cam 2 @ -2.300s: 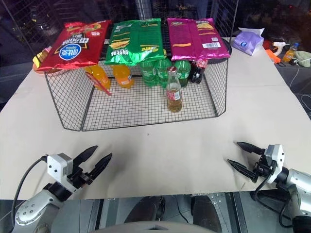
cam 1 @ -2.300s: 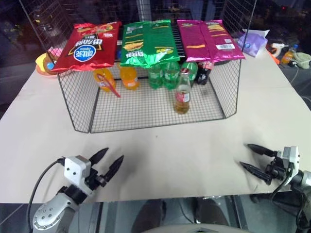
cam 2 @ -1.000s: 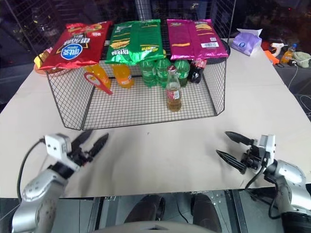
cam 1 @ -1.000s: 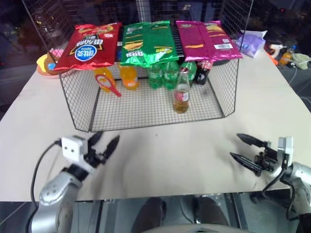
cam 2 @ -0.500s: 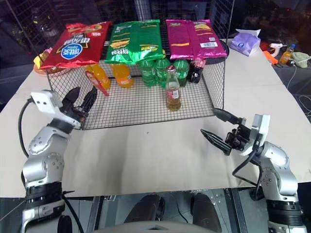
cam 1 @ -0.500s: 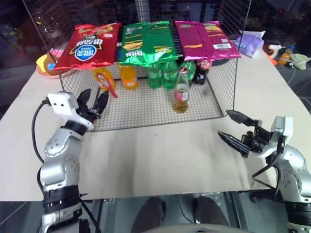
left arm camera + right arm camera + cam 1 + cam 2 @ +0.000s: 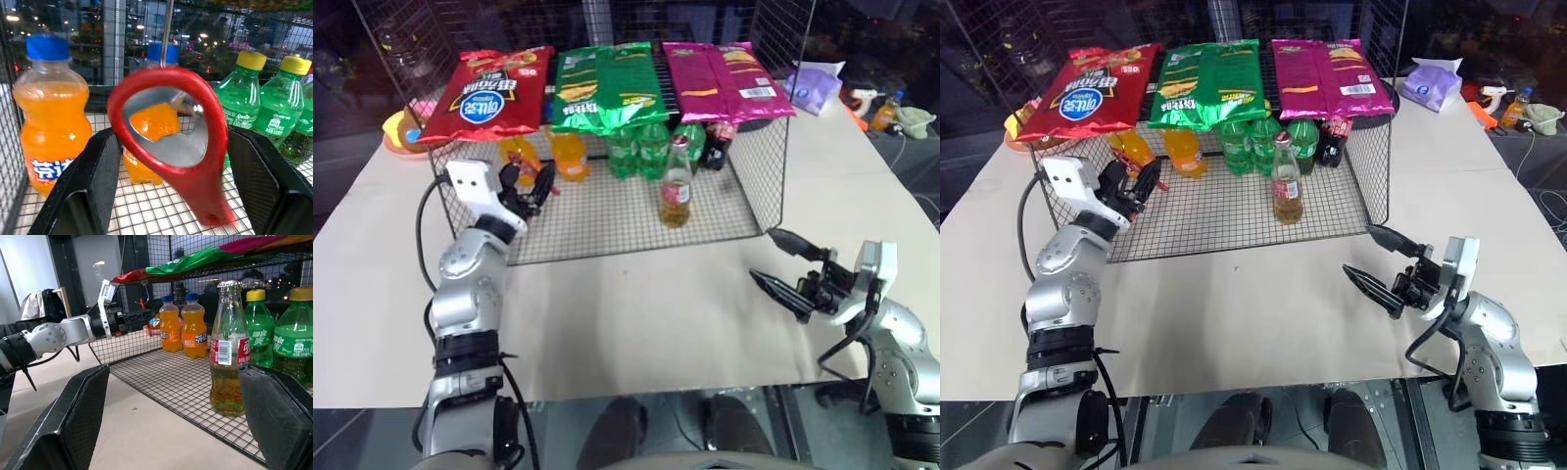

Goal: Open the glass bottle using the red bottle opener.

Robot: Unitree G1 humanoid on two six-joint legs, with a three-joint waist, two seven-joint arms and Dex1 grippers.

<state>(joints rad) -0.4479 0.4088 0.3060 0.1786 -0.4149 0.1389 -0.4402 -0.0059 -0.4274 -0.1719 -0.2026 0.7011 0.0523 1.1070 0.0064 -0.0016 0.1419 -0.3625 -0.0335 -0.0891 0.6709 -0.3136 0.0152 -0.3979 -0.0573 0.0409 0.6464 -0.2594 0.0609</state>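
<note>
Left pincer (image 7: 166,196) is up at the open front of the wire rack (image 7: 759,186), fingers spread wide with the red bottle opener (image 7: 171,142) hanging right between them, nothing clamped on it as far as I can see. From the left wrist view the opener dangles from a thin rod or hook, ring head up, handle tapering down, and I can't tell whether either finger actually touches it. Just behind it sit two orange soda bottles (image 7: 49,112) with blue caps, and off to the side a couple of green bottles (image 7: 279,107) with yellow caps. The glass bottle (image 7: 677,183) stands upright on the mesh floor of the rack, toward the front, cap still on, well apart from the opener and near the green bottles, with a dark bottle (image 7: 722,144) further back. On top of the rack lie three snack bags: red (image 7: 489,93), green (image 7: 607,83) and pink (image 7: 724,78). Right pincer (image 7: 781,262) hangs over the beige worktop (image 7: 636,313) in front of the rack's right corner, jaws wide apart and holding nothing; in its wrist view the glass bottle sits straight ahead between its fingers, but not close. Some clutter sits at the far corner of the worktop, including a purple pack (image 7: 818,86).
</note>
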